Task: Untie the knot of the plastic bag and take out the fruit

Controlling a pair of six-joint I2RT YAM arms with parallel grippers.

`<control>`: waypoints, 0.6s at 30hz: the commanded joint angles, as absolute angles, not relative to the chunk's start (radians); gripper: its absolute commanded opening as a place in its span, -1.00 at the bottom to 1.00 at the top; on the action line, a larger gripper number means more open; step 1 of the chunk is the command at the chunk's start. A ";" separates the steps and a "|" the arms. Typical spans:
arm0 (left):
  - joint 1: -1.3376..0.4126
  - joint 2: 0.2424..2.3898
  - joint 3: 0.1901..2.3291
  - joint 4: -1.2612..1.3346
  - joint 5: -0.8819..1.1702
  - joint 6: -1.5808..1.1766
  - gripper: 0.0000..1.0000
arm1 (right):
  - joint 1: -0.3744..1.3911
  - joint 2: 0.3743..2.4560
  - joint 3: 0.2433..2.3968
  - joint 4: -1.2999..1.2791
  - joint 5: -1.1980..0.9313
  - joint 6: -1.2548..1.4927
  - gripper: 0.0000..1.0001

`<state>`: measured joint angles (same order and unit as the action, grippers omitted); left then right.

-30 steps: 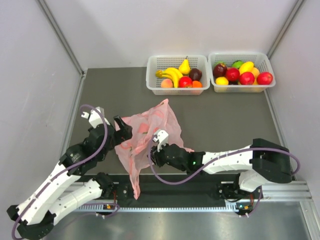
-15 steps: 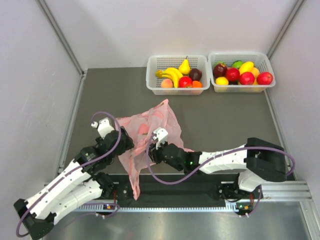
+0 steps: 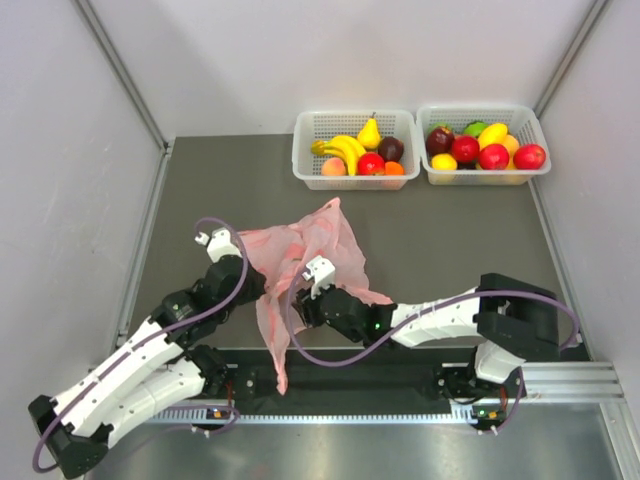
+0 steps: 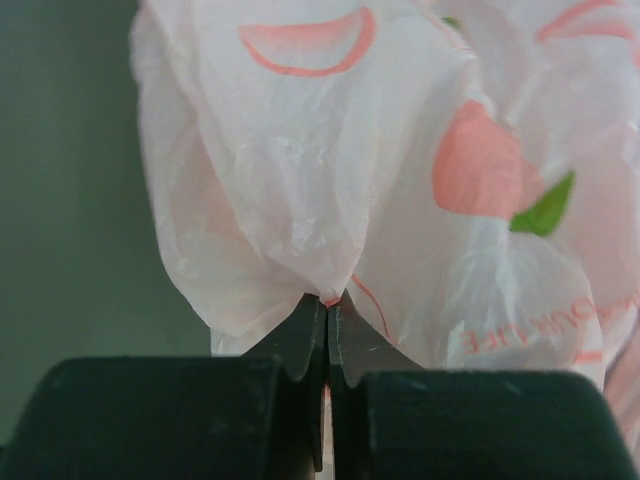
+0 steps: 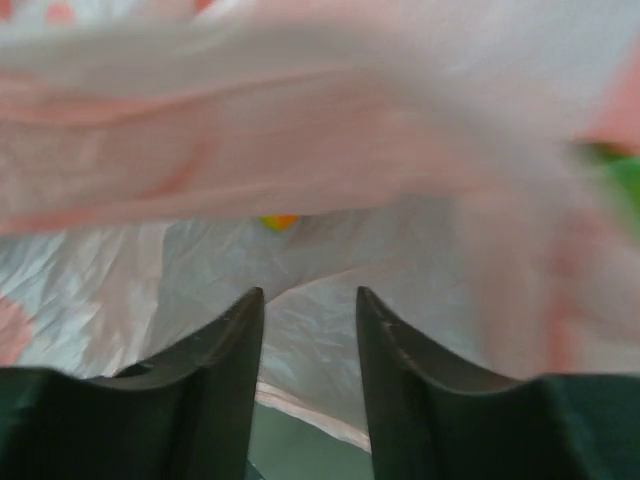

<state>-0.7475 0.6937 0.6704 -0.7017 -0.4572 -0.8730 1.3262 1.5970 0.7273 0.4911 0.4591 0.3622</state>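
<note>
The pink plastic bag (image 3: 318, 245) lies crumpled on the dark table near the front, and a long strip of it (image 3: 274, 345) trails over the near edge. My left gripper (image 3: 252, 277) is at the bag's left side, shut on a pinched fold of the bag (image 4: 327, 297). My right gripper (image 3: 306, 300) is at the bag's near side, and its jaws (image 5: 308, 292) stand open with bag film (image 5: 300, 170) close in front. I cannot make out the knot. A pear (image 3: 369, 132), a peach-pink fruit (image 3: 333, 166), a red apple (image 3: 370, 163) and an orange one (image 3: 394, 168) lie in the left basket (image 3: 305, 150).
A second white basket (image 3: 428, 172) at the back right holds several mixed fruits. Bananas (image 3: 346, 148) and a dark purple fruit (image 3: 391, 148) share the left basket. White walls close in both sides. A rail (image 3: 400, 385) runs along the table's near edge.
My left gripper has moved right onto the bag and gone from open to shut on a fold. My right gripper's jaws have spread wider. The bag's left part has bunched toward the middle.
</note>
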 commanded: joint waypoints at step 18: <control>-0.747 0.703 0.796 -0.531 0.017 -0.718 -1.00 | 1.286 1.627 0.735 0.454 0.681 0.503 0.99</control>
